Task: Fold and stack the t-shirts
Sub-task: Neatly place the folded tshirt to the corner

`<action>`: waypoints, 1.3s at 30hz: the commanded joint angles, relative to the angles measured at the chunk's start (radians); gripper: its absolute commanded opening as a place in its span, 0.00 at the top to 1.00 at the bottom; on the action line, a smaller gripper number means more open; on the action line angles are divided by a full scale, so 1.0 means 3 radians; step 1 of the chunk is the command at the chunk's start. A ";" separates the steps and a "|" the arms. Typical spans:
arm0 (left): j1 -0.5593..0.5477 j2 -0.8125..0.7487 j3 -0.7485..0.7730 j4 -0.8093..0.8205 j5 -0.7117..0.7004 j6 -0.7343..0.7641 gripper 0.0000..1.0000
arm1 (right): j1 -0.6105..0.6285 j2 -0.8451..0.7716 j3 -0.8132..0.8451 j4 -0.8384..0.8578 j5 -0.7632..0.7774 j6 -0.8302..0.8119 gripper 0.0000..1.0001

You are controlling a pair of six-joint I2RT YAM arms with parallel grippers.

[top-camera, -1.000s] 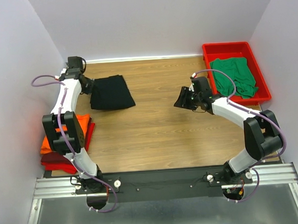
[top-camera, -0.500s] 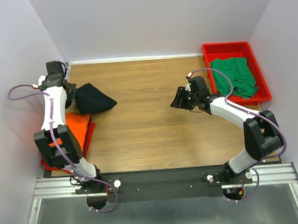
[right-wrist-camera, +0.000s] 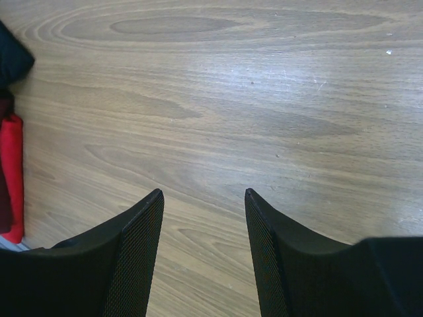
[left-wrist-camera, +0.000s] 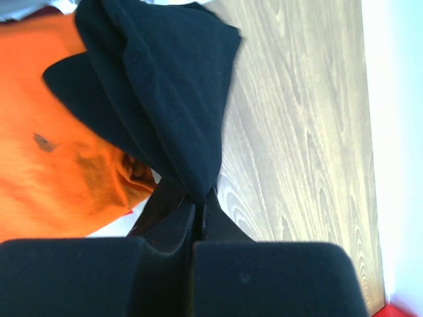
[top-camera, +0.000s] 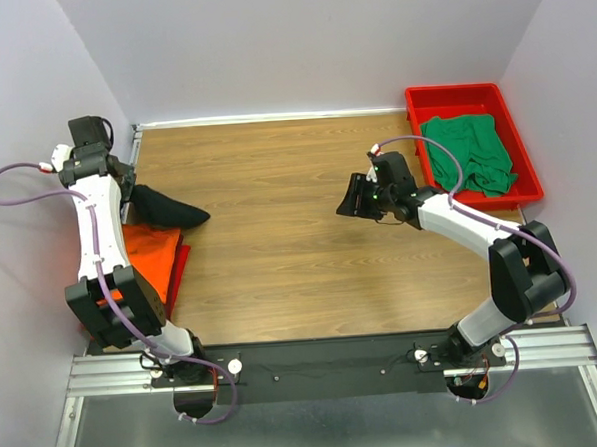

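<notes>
Black t-shirt (top-camera: pixel 169 206) moved left over orange t-shirt (top-camera: pixel 148 253), left pincer (left-wrist-camera: pixel 198 202) gripping.

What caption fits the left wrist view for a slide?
Left gripper, jaws shut on the bunched black t-shirt, with the orange t-shirt and wooden table beneath.

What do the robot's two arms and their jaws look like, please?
The left arm and right arm have white tubular links joined by bulky black joint housings. A thin purple cable loops loosely along each. The jaws are black; the right pair taper to points and have finely meshed inner faces.
</notes>
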 commanded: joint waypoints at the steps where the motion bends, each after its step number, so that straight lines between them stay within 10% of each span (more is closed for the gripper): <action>1: 0.0121 -0.0211 0.0200 -0.0049 -0.0180 0.0164 1.00 | 0.0032 -0.0115 0.0101 -0.0100 0.0037 0.0025 0.41; 17: 0.0295 -0.0272 0.0492 -0.0141 -0.0042 0.0553 1.00 | 0.0083 -0.0156 0.0173 -0.0161 0.0093 0.0035 0.41; 39: 0.0489 -0.1525 -0.1061 -0.0269 -0.0543 0.0696 1.00 | 0.0272 -0.0304 0.0035 -0.0217 0.0175 0.0081 0.41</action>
